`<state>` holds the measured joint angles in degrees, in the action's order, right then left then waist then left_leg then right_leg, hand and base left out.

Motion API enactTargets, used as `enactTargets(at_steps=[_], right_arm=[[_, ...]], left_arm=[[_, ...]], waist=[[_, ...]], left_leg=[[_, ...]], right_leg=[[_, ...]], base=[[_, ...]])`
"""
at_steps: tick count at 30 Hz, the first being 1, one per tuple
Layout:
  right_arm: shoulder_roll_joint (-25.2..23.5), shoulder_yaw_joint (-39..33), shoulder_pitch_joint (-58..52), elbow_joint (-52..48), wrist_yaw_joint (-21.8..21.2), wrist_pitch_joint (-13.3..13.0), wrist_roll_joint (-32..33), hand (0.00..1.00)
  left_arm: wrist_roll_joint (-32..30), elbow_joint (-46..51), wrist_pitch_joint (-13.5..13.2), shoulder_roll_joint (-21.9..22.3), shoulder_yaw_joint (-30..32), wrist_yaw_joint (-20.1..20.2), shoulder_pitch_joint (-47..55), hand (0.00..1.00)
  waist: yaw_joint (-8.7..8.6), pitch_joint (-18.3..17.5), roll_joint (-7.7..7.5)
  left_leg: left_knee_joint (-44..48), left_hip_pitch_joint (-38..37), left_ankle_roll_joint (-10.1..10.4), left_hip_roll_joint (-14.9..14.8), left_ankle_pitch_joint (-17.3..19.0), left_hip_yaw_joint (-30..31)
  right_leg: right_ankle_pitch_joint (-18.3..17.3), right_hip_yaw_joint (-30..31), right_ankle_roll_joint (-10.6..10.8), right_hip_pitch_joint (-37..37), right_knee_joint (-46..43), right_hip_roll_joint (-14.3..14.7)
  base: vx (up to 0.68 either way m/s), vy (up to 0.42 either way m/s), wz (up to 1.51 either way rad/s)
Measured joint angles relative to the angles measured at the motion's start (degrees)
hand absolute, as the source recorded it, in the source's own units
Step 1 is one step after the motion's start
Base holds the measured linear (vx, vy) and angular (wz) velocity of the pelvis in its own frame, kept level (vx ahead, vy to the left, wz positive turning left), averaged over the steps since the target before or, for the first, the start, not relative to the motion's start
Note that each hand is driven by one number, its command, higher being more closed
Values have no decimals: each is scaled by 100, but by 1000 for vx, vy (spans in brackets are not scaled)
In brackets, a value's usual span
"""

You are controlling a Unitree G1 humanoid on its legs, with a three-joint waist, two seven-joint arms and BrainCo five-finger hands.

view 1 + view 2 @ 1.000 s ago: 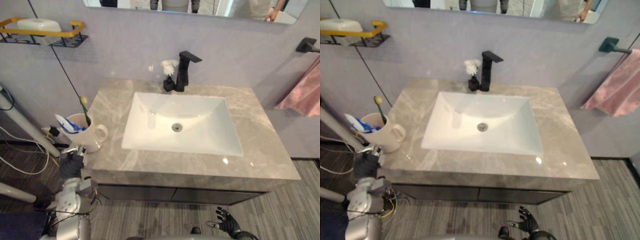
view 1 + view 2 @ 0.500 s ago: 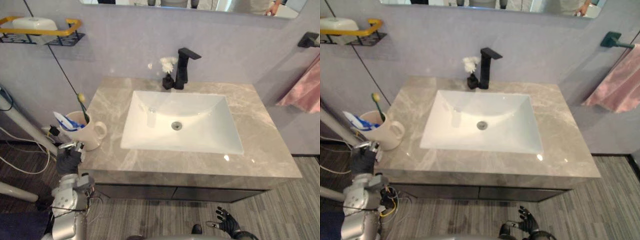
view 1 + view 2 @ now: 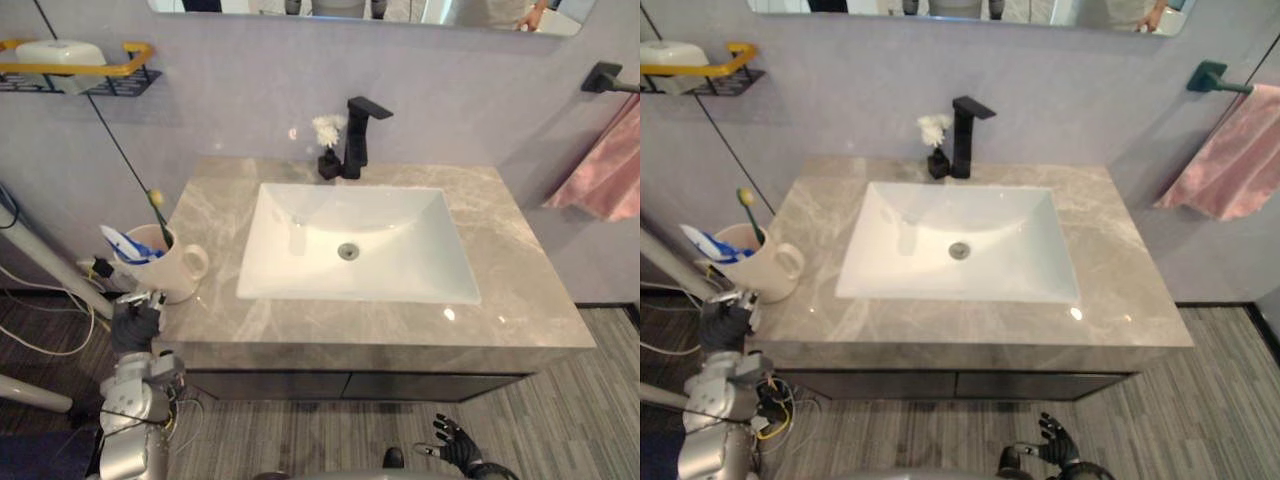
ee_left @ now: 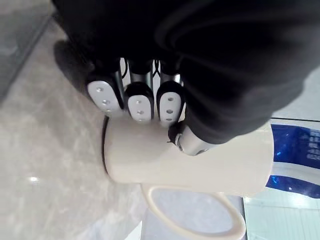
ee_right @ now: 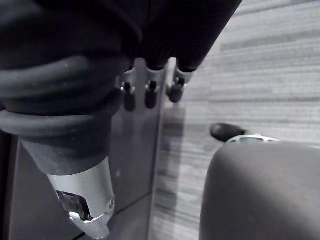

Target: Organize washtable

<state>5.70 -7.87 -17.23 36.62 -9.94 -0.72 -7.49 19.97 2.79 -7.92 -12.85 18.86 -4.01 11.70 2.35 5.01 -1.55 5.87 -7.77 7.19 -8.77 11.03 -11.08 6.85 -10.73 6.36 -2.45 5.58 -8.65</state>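
In the left eye view a cream mug (image 3: 172,268), holding a toothbrush (image 3: 157,205) and a toothpaste tube (image 3: 125,246), is seen on the washtable (image 3: 510,270), left of the white sink (image 3: 360,240) at the counter's front corner. A black faucet (image 3: 357,135) and a small vase (image 3: 327,150) with a white flower are set behind the sink. The left hand (image 3: 133,325) is held just in front of the mug, at the counter's edge. The right hand (image 3: 455,447) is seen low, well in front of the sink, spread wide.

In the left wrist view the fingers (image 4: 140,102) are kept side by side and relaxed, tips toward the mug's wall, with the thumb (image 4: 187,142) across it. Contact cannot be told.

In the right wrist view that hand's straight fingers are shown over the striped floor (image 5: 280,75).
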Motion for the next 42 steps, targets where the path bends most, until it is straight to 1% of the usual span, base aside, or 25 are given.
enactTargets(at_steps=[9,25,32,36,38,42], right_arm=[[3,3,0,0,-1,2,0,0],[50,4,-7,0,-1,5,0,0],[50,4,-7,0,1,8,-44,0],[50,1,-9,0,4,9,-51,0],[50,0,-17,0,4,35,-66,0],[50,-2,-13,0,6,102,-118,0]], left_arm=[[-40,-59,16,-180,157,-14,-66,100],[-44,-107,26,-214,154,-38,-191,100],[-45,-154,76,-217,144,-135,-310,100],[-44,-195,96,-336,136,-141,-386,100],[-42,-218,98,-406,137,-144,-458,100],[-41,-268,98,-410,138,-146,-578,100]], waist=[[0,-6,-11],[-1,-10,-15],[-1,-19,-31],[-11,-27,-43],[-30,-27,-43],[-31,-27,-43]], left_leg=[[3,-5,0,1,0,-1],[15,6,0,1,0,-42],[16,7,0,3,0,-90],[32,64,0,8,0,-159],[43,80,0,8,0,-159],[51,99,0,9,0,-157]], right_leg=[[7,0,-6,30,-1,-1],[29,37,-18,68,-1,1],[47,85,-23,97,0,4],[87,164,-26,200,0,7],[92,164,-27,214,0,7],[95,164,-28,233,0,7]], base=[[0,0,0],[-2,-1,-1],[0,0,-2],[-20,-5,-10],[0,0,0],[0,0,0]])
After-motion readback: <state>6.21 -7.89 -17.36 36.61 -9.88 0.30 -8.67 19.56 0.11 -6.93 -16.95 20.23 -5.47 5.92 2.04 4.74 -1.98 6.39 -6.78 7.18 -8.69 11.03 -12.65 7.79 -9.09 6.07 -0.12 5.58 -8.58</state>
